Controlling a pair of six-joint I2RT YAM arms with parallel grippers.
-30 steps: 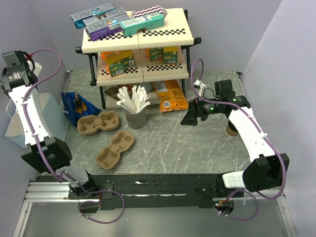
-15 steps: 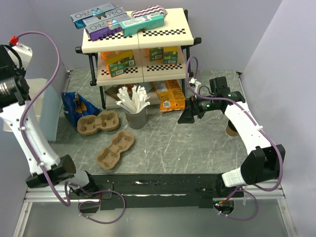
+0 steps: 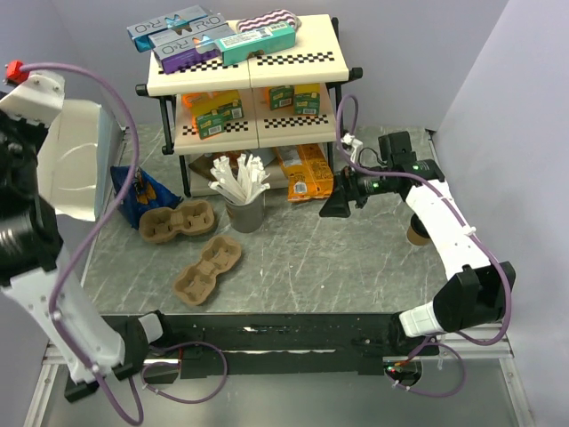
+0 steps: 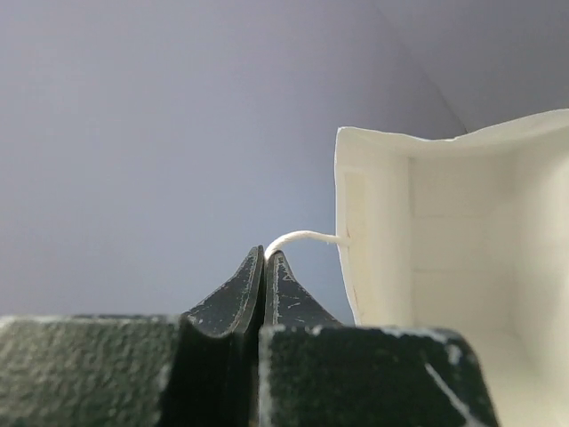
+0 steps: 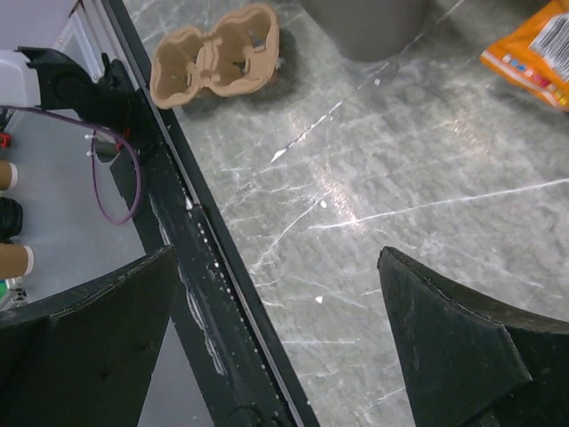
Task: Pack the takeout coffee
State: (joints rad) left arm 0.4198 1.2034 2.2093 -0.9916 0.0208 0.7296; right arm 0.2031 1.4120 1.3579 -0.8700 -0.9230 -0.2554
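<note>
- The grey marbled counter (image 3: 311, 258) was seen filling most of the overhead view, with a two-tier shelf rack (image 3: 316, 40) parked at its far edge.
- A white paper bag (image 3: 76, 165) was held up in the air at the left side, well above the counter. Its pale inside was shown in the left wrist view.
- The right arm (image 3: 444, 231) was stretched in from the right edge, and the right gripper (image 5: 276, 258) was spread wide apart with nothing in it, hung over bare counter just in front of the rack.
- The left gripper (image 4: 265, 258) was pinched tight together on the bag's thin white handle (image 4: 302, 237).
- A far pulp carrier (image 3: 176, 220) and a near pulp carrier (image 3: 207, 269) were laid flat left of centre, close but apart.
- A grey cup of white sticks (image 3: 244, 212) was stood upright just right of the far carrier.
- The takeout coffee (image 3: 415, 235) was spotted on the counter near the right edge, tucked against the right arm. Only its tan side and part of its black lid were shown.
</note>
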